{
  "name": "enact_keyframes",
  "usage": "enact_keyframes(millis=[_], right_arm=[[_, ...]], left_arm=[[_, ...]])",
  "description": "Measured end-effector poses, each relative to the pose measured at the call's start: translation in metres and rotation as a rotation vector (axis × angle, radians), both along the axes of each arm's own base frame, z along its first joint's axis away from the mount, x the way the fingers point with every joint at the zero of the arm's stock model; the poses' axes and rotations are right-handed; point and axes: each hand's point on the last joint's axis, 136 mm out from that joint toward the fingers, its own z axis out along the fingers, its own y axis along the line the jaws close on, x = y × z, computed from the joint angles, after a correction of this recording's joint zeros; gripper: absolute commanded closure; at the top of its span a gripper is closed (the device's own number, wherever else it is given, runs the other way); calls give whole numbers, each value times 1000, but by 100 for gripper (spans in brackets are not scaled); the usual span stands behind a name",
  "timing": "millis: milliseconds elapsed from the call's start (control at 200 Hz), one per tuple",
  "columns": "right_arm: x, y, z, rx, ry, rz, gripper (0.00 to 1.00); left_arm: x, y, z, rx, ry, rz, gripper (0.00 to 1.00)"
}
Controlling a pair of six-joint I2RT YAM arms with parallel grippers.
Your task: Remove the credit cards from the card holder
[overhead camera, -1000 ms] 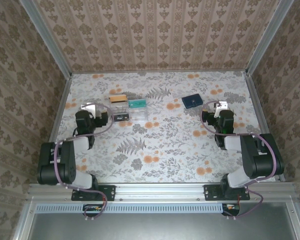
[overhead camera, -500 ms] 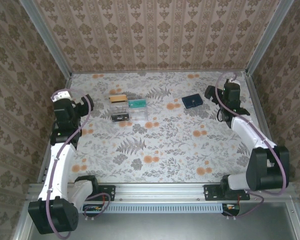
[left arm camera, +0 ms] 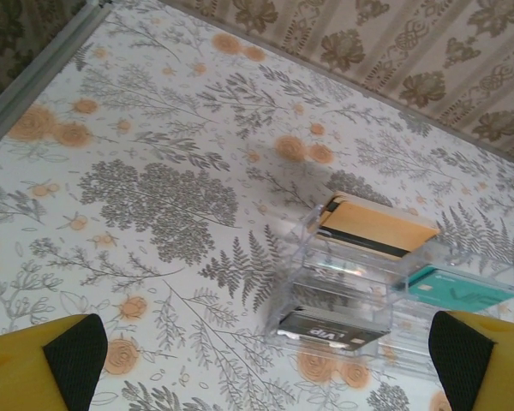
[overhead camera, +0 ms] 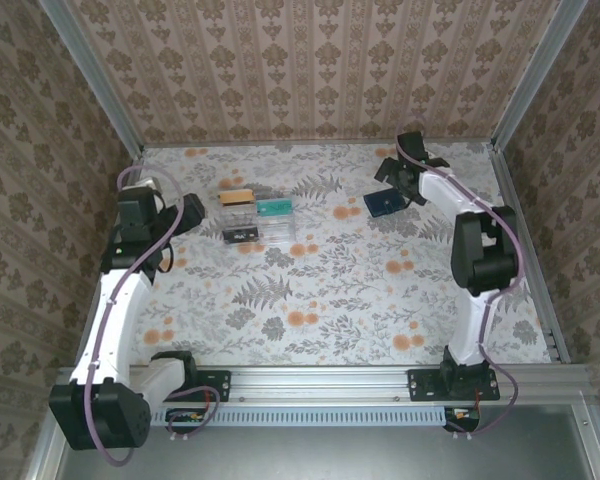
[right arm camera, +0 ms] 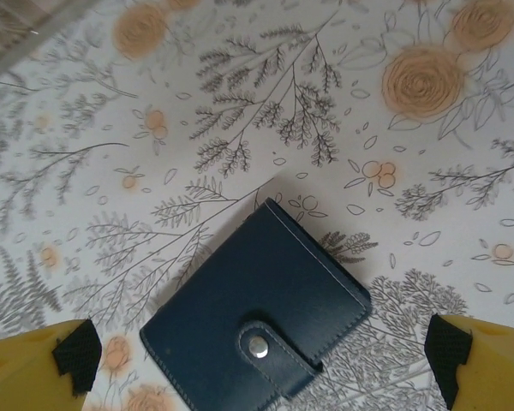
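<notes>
The dark navy card holder (overhead camera: 383, 202) lies flat and folded shut at the back right of the table, its strap snapped. The right wrist view has the card holder (right arm camera: 257, 312) straight below my right gripper (right arm camera: 264, 364), which hovers open with its black-padded yellow fingertips (right arm camera: 68, 353) wide on either side. My right gripper (overhead camera: 395, 176) hangs just behind the holder. Any credit cards inside the holder are hidden. My left gripper (overhead camera: 184, 214) is open and empty, left of the clear tray (overhead camera: 286, 232). Left gripper (left arm camera: 265, 364) points at the tray.
The clear compartment tray (left arm camera: 298, 257) holds a tan card (left arm camera: 377, 229), a teal card (left arm camera: 458, 293) and a black card (left arm camera: 332, 329). Metal rails and patterned walls bound the floral table on the left, back and right.
Both arms have unfolded from beside their bases. The right gripper swung back and inward to hover at the card holder; the left arm rose and now faces the tray. Nothing was grasped.
</notes>
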Motion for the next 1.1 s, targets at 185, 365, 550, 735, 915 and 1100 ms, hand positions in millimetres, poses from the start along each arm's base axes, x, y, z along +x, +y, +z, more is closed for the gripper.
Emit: enact_keyframes(millis=[185,365,550,735,915,1100], right_arm=[[-3,-3,-30,-61,118,-92,4],[-9,-3,-55,-64,194,-143,6],[-10,4,-65,-57,210,-143,13],[-8,19,-65,-18,206,-127,30],[-10,27,-71,8,193,-109,47],[-20,35,-69,29,183,-71,66]], left_arm=[[3,-19,-2,-4,19,-60,0],[4,-23,-7,-5,34,-72,0],[6,-25,-12,-1,51,-81,0],[7,-26,-15,0,60,-82,0],[7,-26,-16,-2,62,-84,0],[7,-26,-16,-2,62,-84,0]])
